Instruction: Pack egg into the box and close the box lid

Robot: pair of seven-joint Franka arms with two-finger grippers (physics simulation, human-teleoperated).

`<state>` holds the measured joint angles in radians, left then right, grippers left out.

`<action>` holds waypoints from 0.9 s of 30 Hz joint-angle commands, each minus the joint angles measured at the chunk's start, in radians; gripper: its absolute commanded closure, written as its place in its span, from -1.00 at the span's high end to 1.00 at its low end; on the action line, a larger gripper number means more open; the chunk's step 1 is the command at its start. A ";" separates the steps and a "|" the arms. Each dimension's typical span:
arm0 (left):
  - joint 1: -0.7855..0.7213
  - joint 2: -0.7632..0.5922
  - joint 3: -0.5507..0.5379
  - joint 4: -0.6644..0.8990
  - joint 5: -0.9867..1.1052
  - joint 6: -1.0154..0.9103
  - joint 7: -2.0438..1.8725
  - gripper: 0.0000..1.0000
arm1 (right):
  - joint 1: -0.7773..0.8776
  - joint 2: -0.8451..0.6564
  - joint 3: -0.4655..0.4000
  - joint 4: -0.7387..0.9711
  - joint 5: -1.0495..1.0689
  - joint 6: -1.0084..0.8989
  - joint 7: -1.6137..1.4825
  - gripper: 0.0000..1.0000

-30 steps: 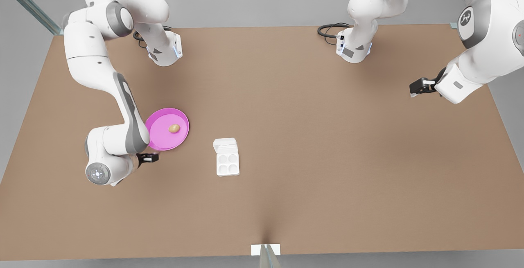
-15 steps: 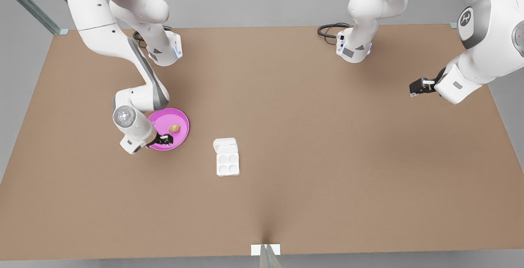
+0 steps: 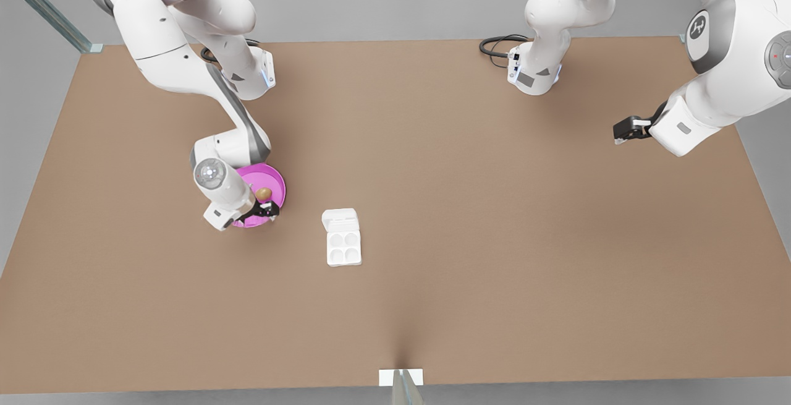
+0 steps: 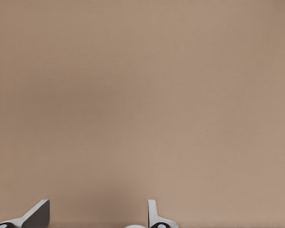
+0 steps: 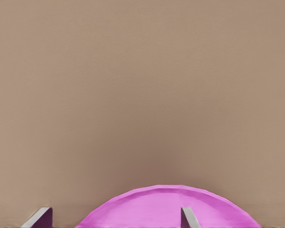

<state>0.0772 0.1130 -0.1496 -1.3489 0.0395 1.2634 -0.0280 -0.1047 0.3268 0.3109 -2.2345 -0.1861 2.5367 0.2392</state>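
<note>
One egg [image 3: 264, 193], tan-brown, smooth, small oval, lies on the pink plate [image 3: 277, 181], just beyond the right gripper [image 3: 267, 209] and not between its fingers. That gripper sits over the plate's near edge with its fingers spread and nothing held; the right wrist view shows both fingertips [image 5: 188, 217] apart, with the plate rim [image 5: 171, 190] in front of them. The egg is not visible in that view.

Step in hand, as I judge it: reaching for the egg. To do it well, centre the fingers over the egg's short axis, come down straight, and close gently, since a smooth oval will likely roll or squirt out if pinched off-centre. Keep the fingertips clear of the plate rim.

Further toward the front view's right of that gripper is the box [image 3: 343, 246], white with four round cups, all empty. The box lid [image 3: 340, 217] is folded open at its far short edge, a plain white flap with rounded corners.

Well apart at the front view's far right, the left gripper [image 3: 623, 131] waits above the bare table [image 3: 469, 219]; its fingers [image 4: 38, 214] are apart and hold nothing.
</note>
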 commanded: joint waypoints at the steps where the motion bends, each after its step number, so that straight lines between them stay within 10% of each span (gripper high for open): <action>1: -0.001 -0.001 -0.001 0.001 0.000 -0.004 0.000 1.00 | -0.003 -0.046 0.000 -0.060 0.002 0.010 0.032 1.00; 27: -0.011 0.019 -0.001 -0.007 0.003 -0.001 0.000 1.00 | -0.030 -0.025 0.000 -0.185 0.002 0.083 0.034 1.00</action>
<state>0.0654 0.1318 -0.1497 -1.3565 0.0422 1.2629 -0.0280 -0.1341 0.2999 0.3112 -2.4204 -0.1873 2.6039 0.2708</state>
